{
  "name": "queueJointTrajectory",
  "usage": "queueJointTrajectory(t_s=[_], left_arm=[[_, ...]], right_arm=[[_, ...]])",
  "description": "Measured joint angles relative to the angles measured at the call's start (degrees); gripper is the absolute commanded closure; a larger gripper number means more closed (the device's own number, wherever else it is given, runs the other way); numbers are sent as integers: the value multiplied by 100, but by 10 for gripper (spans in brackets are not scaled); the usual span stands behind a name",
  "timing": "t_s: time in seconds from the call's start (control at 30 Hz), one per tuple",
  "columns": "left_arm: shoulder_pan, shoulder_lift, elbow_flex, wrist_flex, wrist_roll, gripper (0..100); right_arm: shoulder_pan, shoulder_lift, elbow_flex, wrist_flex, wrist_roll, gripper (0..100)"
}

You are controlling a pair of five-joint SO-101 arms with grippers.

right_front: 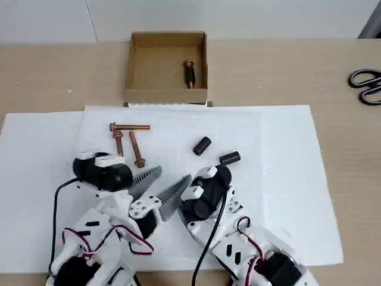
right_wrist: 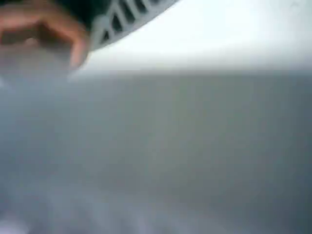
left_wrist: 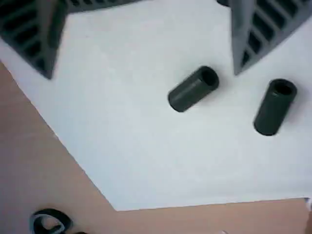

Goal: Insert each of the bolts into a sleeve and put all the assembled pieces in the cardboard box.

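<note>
Left gripper (right_front: 174, 173) is spread wide and holding nothing; it sits low over the white paper (right_front: 286, 179) with both toothed fingers (left_wrist: 253, 29) aimed at the two black sleeves. The nearer sleeve (right_front: 202, 145) lies on its side just past the fingertips, not touching them; in the left wrist view it sits right by one finger's tip. The second sleeve (right_front: 230, 158) is near the first, a bit off to the side and outside the gap.

Three loose bolts lie in a cluster beside the left arm - one long one (right_front: 130, 127) lies crosswise, with two more (right_front: 118, 142) (right_front: 136, 149) below it, heads at opposite ends. The cardboard box (right_front: 136, 65) is at the far edge of the paper; one assembled piece (right_front: 189, 72) is already in it, near its right wall.

Right gripper (right_wrist: 97, 34) - honestly can't tell whether it's wide or closed; the right arm (right_front: 208, 190) is tucked in next to the left one. Scissors (right_front: 366, 85) lie on the table (right_front: 59, 71), well off to the right.
</note>
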State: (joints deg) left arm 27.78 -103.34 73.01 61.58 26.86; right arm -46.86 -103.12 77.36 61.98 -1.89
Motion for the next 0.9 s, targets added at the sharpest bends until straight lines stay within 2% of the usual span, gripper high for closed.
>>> queueJointTrajectory(t_s=[0.03,0.23,0.37,0.57,0.8,0.9], left_arm=[[-79,0,-9,35,-18,994],[-747,0,-9,492,-18,994],[-1670,0,273,536,-88,994],[-2760,0,1363,536,-905,994],[-3095,0,1846,536,-1037,994],[-3095,0,1881,536,-1046,994]], right_arm=[[0,0,0,0,0,995],[79,0,0,0,0,995],[677,0,0,0,0,995],[1574,0,0,18,0,995],[2356,9,123,18,0,996],[2743,9,132,-176,-264,996]])
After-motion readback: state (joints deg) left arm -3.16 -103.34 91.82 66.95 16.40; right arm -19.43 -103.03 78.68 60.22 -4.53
